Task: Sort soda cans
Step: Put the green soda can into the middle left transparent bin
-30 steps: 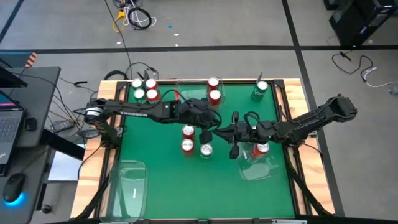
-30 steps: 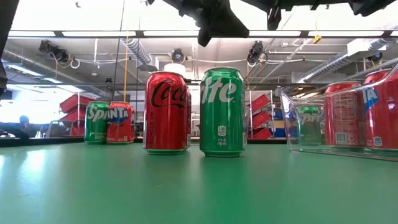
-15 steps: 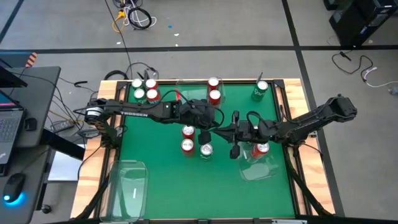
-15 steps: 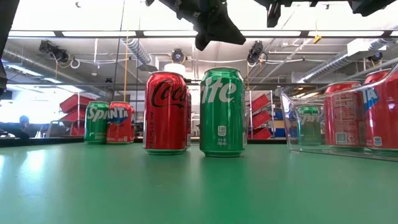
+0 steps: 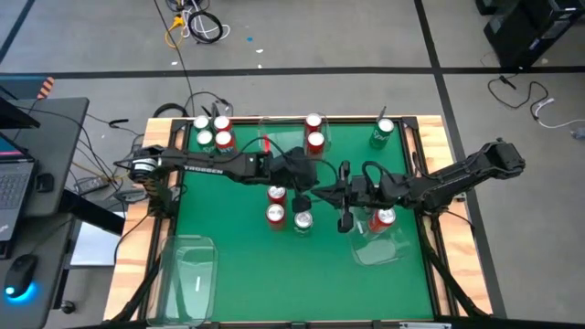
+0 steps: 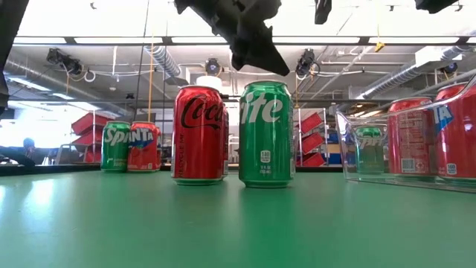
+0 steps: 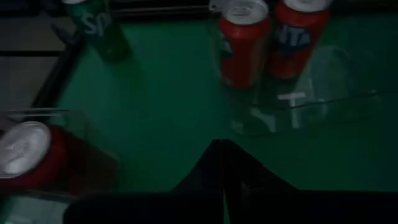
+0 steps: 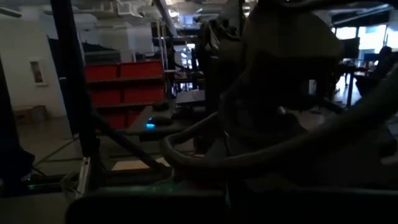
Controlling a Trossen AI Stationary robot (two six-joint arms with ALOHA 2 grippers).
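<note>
Three soda cans stand upright mid-table: two red ones (image 5: 276, 193) (image 5: 275, 214) and a green one (image 5: 303, 220). My left gripper (image 5: 311, 187) hangs shut and empty just above the green can (image 6: 265, 134), its fingers (image 7: 211, 163) slanting down toward the far right. My right gripper (image 5: 329, 194) is raised beside it, roughly level and pointing toward the table's left; it touches nothing. More cans stand at the far left (image 5: 213, 132). Two red ones (image 5: 315, 131) sit in a clear tray at the far edge. A green one (image 5: 382, 132) stands far right.
A clear tray (image 5: 393, 249) on the right holds two red cans (image 5: 384, 217), partly under my right arm. Another clear tray (image 5: 192, 265) lies at the near left. Open green mat spreads along the near edge. A wooden rim (image 5: 439, 183) borders the table.
My left gripper has sunk a little toward the green can and tipped its shut fingers further downward. The cans have stayed where they were.
</note>
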